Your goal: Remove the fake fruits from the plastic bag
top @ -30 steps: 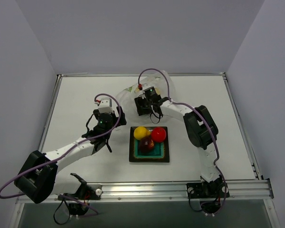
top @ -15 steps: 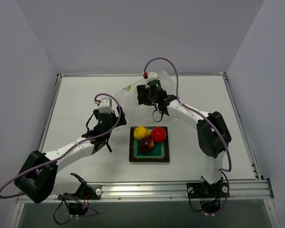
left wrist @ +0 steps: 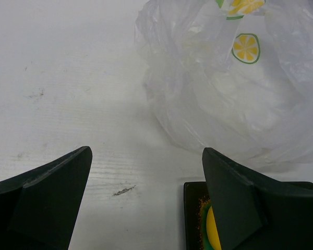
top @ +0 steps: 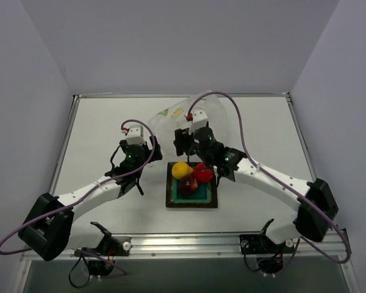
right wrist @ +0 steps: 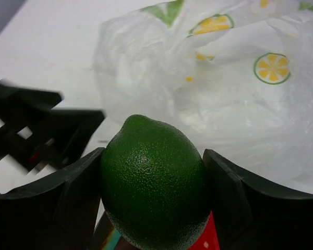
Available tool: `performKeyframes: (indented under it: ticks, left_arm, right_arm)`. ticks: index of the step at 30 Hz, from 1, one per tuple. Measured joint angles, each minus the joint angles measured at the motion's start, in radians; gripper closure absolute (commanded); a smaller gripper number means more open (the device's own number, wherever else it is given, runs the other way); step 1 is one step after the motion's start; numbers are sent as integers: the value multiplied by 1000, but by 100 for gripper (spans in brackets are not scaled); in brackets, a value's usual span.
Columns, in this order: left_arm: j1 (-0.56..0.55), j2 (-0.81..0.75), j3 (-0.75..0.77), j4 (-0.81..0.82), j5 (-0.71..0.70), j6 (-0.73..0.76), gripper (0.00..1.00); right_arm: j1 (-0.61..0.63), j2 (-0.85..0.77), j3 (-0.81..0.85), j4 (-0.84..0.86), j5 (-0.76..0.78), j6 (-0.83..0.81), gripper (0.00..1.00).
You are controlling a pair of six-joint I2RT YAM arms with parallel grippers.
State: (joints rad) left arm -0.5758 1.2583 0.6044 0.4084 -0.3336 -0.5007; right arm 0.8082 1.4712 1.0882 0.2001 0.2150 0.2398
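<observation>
Top view: yellow fruit (top: 182, 170), bright red fruit (top: 205, 176) and dark red fruit (top: 189, 187), all glossy, are parked on the square teal plate (top: 171, 204), just near of the crinkly translucent plastic bag (top: 165, 121).
Left wrist: left jaws open, empty, over the tabletop (left wrist: 68, 78), probably standing by.
Right wrist: right jaws clamped on the pebbly oval green fruit (right wrist: 154, 182) above the plate, likely for drop-off.

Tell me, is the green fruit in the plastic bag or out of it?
Out. The right gripper holds the green fruit between its fingers, clear of the plastic bag behind it.
</observation>
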Motion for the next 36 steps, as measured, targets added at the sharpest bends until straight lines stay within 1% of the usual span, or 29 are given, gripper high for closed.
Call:
performKeyframes:
  ticks: [1,2,5,10,13,15,16,17,19,21,26,28,31,32,36]
  left_arm:
    - [0,-1,0,1,0,0,15]
    - [0,-2,0,0,0,0,15]
    - [0,-3,0,1,-2,0,15]
    - [-2,-4,0,0,-7,0,15]
    - [-2,-4,0,0,-9,1,15]
    - [-4,-4,0,1,-11,1,15]
    - [-4,-4,0,0,-11,1,15]
    - [-5,-4,0,1,-11,1,15]
    - [-5,-5,0,1,-12,1,15]
    - [-5,-5,0,0,-11,1,15]
    - [-6,-5,0,0,-11,1,15]
    - [-6,-5,0,0,-11,1,15]
    - [-6,-5,0,0,-11,1,15]
    - [-6,-5,0,0,-11,1,15]
    - [-6,-5,0,0,-11,1,15]
  right_arm:
    - [26,-60,-38,0,18,5,47]
    - [92,-136,-89,-9,36,19,47]
    - [182,-313,-230,-65,90,74,47]
    - [260,-536,-420,-186,149,200,48]
    - [282,-598,-504,-220,160,274,49]
    - [293,-602,-548,-232,169,325,51]
    - [295,-594,-564,-241,175,351,55]
    - [299,-585,-576,-247,183,375,61]
    - [302,-561,-592,-252,215,433,62]
    - [306,-536,-600,-252,252,499,62]
    - [326,-500,-616,-238,342,642,58]
    - [335,-483,-623,-229,372,700,54]
    - [351,-436,-629,-214,411,769,46]
    - [360,-416,-629,-207,426,790,41]
    - [379,-365,-629,-193,460,838,32]
